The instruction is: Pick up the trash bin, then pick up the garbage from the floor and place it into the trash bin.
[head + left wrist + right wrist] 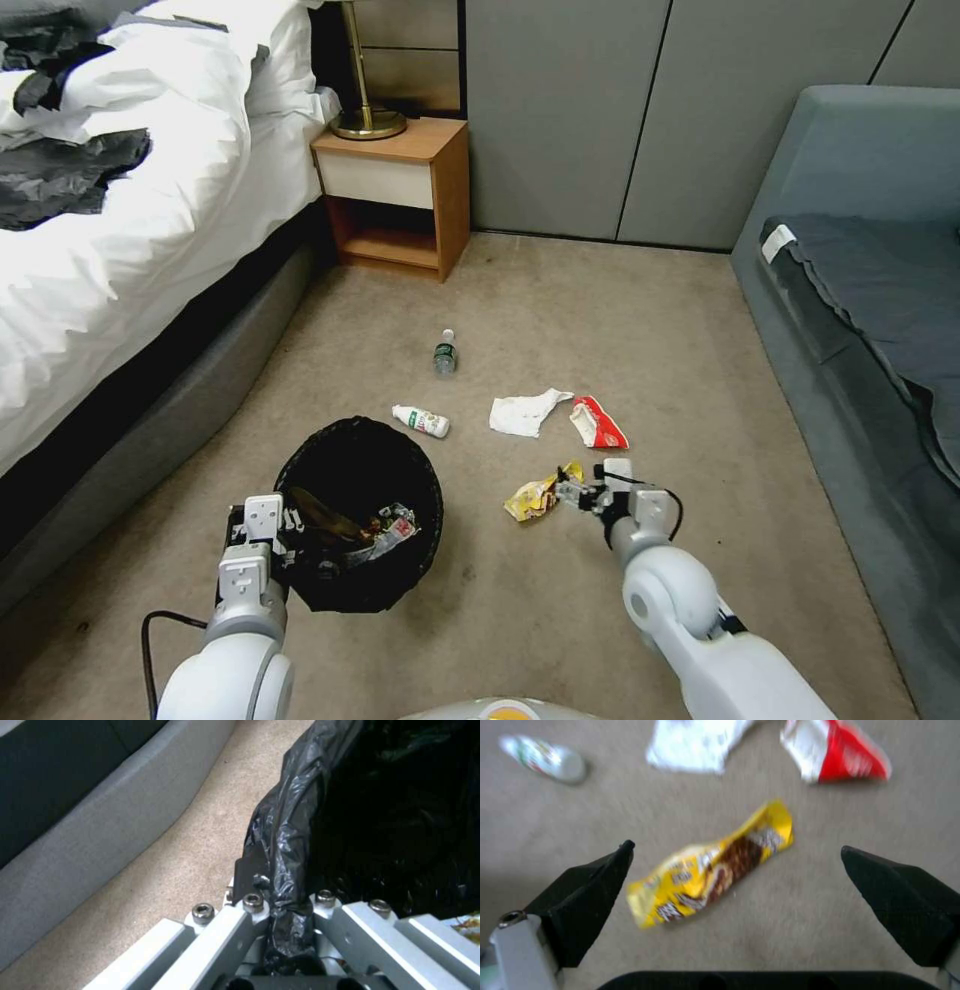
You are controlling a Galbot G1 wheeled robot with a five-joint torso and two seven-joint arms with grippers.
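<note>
R gripper (572, 492) hangs at lower centre of the head view, fingers (587, 896) spread wide w/ nothing between them, right over the yellow wrapper (540, 494) on the carpet (620, 330). In the R wrist view that wrapper (715, 864) lies mid-frame between the two black pads, not touching either. Just past it: red wrapper (598, 422), white tissue (526, 411), white bottle (421, 421); a clear bottle (445, 353) lies farther up, toward the nightstand (400, 190).

L gripper (288, 545) sits lower left of the head view, clamped on the near-left rim of the bin (360, 510). L wrist view shows the black bag (295, 832) pinched between its closed fingers. Bin is upright, some litter inside. Bed (130, 200) fills the upper left, sofa (860, 300) the right edge.
</note>
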